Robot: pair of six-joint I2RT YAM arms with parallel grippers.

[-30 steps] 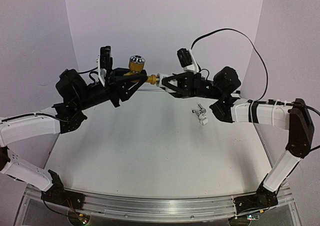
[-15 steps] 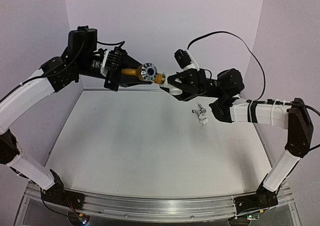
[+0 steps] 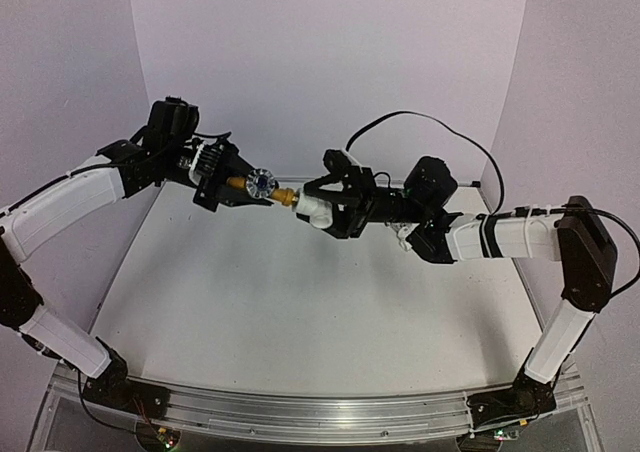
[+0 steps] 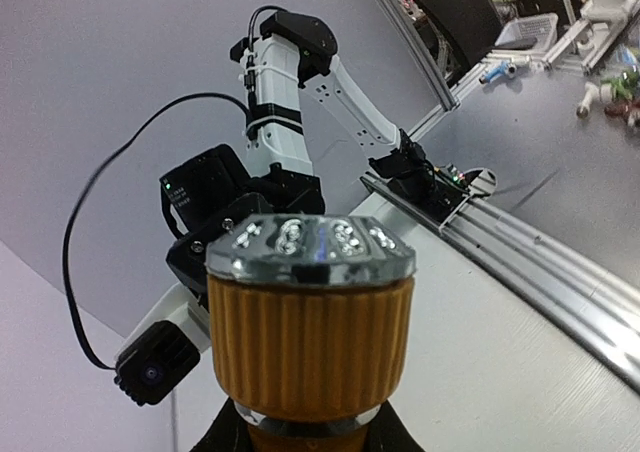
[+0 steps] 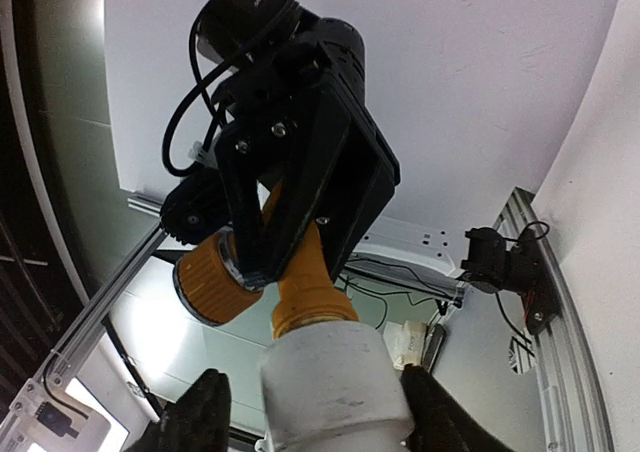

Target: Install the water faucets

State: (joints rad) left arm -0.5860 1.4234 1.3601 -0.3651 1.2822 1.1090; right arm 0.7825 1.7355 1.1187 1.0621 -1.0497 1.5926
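1. Top: left gripper (image 3: 228, 182) clamps the brass faucet (image 3: 260, 184) above the table (image 3: 300, 312); the faucet's end enters the fitting (image 3: 310, 208), inside the right gripper (image 3: 322, 212).
2. Left wrist: ribbed knob (image 4: 310, 312) fills the view. Probably rigid, dense, smooth metal; best held by the body.
3. Right wrist: fingers (image 5: 205, 417) flank the fitting, parted, with a gap on one side. The left gripper crowds the joint.

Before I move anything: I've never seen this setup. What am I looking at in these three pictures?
A robot's left arm and right arm are bolted at the near edge of a table. The wide picture looks down from above and behind them. The other two come from a camera on each wrist. The left gripper is shut on a brass faucet with a ribbed knob, held in the air. The right gripper has its fingers either side of a white pipe fitting on the faucet's end. A gap shows on one side, so it looks open, not clamped.
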